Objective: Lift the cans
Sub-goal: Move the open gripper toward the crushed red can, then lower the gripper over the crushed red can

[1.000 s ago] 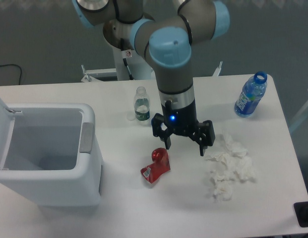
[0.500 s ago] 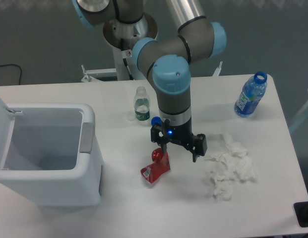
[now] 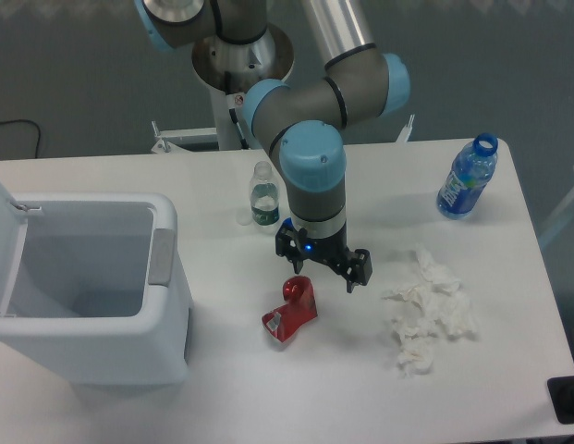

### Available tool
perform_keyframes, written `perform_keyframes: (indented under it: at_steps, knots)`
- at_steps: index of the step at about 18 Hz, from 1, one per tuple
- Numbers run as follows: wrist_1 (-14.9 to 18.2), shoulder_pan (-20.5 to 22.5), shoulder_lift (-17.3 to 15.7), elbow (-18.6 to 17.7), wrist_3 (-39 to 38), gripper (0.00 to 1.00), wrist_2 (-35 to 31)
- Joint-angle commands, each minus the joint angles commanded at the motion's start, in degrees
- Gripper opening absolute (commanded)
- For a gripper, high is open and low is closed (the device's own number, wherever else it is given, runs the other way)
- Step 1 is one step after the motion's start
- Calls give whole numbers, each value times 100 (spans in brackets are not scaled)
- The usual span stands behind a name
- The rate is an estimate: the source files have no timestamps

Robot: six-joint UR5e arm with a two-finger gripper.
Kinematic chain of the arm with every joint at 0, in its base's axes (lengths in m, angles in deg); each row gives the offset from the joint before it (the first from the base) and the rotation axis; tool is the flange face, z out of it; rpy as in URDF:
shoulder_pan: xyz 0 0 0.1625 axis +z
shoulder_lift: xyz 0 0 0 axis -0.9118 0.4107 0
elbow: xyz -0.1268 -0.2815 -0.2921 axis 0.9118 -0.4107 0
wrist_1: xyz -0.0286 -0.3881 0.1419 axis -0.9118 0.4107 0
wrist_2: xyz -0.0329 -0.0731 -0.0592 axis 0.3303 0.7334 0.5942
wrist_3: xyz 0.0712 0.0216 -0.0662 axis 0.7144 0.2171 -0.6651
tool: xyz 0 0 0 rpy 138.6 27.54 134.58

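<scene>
Tool has slid left and toward frame centre over the last second, now hanging just above and right of the can, jaws spread wide, nothing held. Can lies crushed on the bench, lower centre of frame, unmoved. Tissues to the right, green-label bottle behind. Reads as lining up; a further nudge left and a descent look needed before closing.

1 can, 2 bottles, 1 bin, tissue pile.
</scene>
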State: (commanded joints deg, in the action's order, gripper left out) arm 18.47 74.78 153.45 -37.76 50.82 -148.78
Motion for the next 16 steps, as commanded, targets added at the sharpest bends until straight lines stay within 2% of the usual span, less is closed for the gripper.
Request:
perform_keyframes:
  at_steps: [3, 9, 12, 16]
  knots:
    - [-9, 0, 105, -45, -334, 100, 18]
    - [-35, -78, 158, 254, -353, 100, 53]
    - [-35, -394, 412, 666, -159, 100, 18]
    - [-44, -658, 747, 1001, 297, 100, 0]
